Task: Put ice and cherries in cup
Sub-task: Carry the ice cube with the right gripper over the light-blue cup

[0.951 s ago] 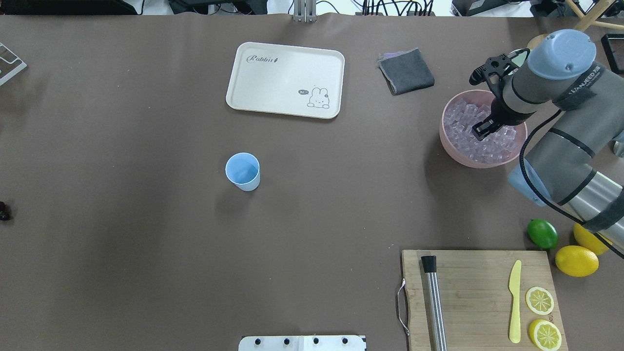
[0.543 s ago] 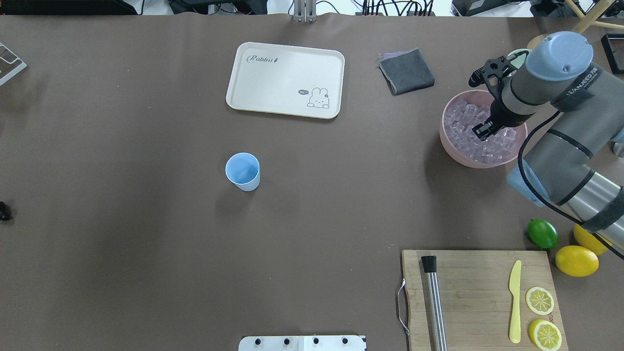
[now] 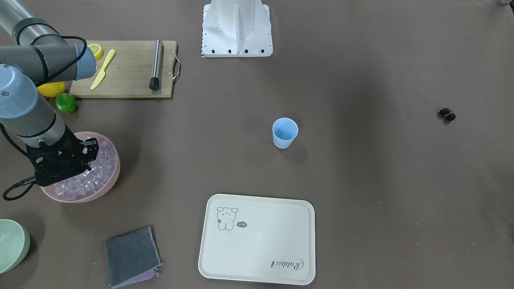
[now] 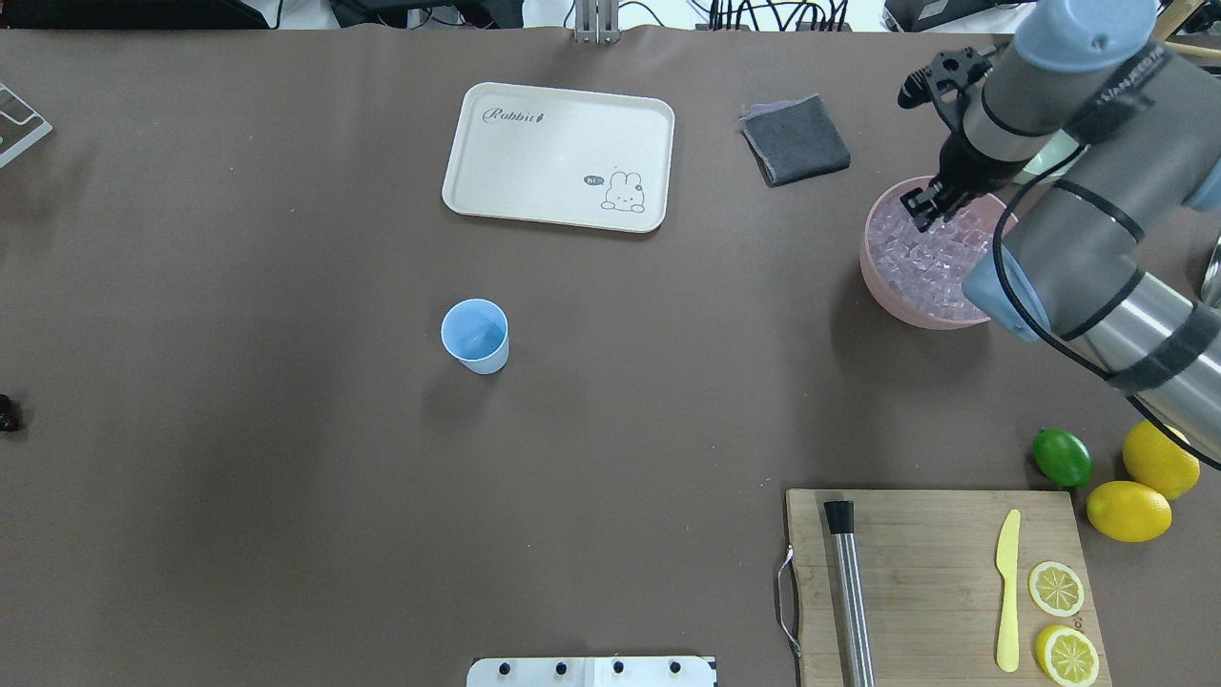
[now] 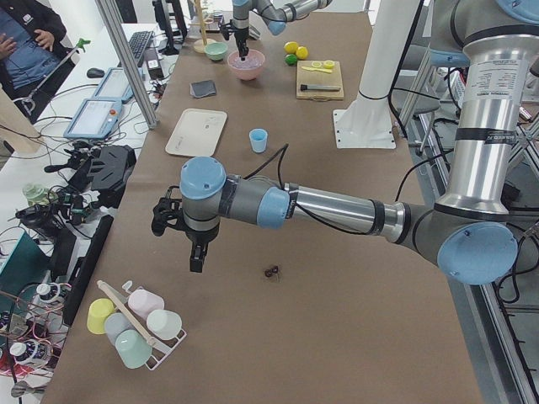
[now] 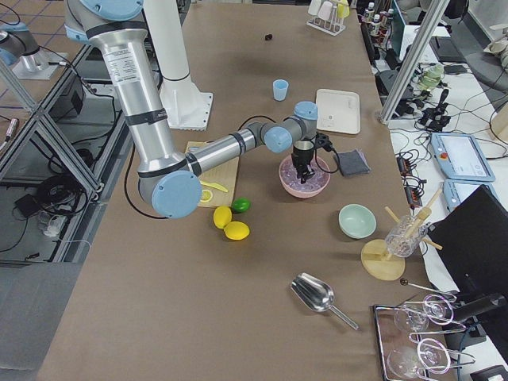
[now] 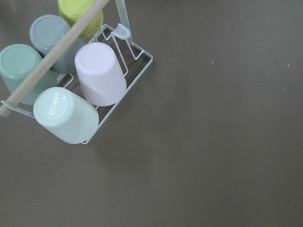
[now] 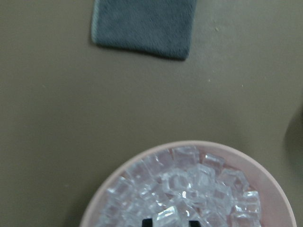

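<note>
The light-blue cup [image 4: 474, 334] stands upright near the table's middle, also in the front view [image 3: 285, 132]. The ice [image 4: 920, 262] fills a pink bowl [image 4: 873, 267] at the right. My right gripper [image 4: 923, 208] hangs over the bowl's far part. In the right wrist view its fingertips [image 8: 147, 221] hold one ice cube [image 8: 166, 215] between them, above the heap. The cherries [image 3: 447, 114] lie on the table far to the left, at the overhead view's edge [image 4: 8, 415]. My left gripper [image 5: 196, 259] hovers beside the cherries [image 5: 271, 272]; I cannot tell if it is open.
A cream tray [image 4: 558, 153] and a grey cloth [image 4: 795, 138] lie at the far side. A cutting board [image 4: 935, 572] with knife, muddler and lemon slices, a lime [image 4: 1062, 457] and lemons [image 4: 1128, 510] are near right. A rack of cups [image 7: 94, 80] sits below my left wrist.
My right gripper has risen out of the ice heap and moved toward the bowl's far edge. The cup and cherries have not moved.
</note>
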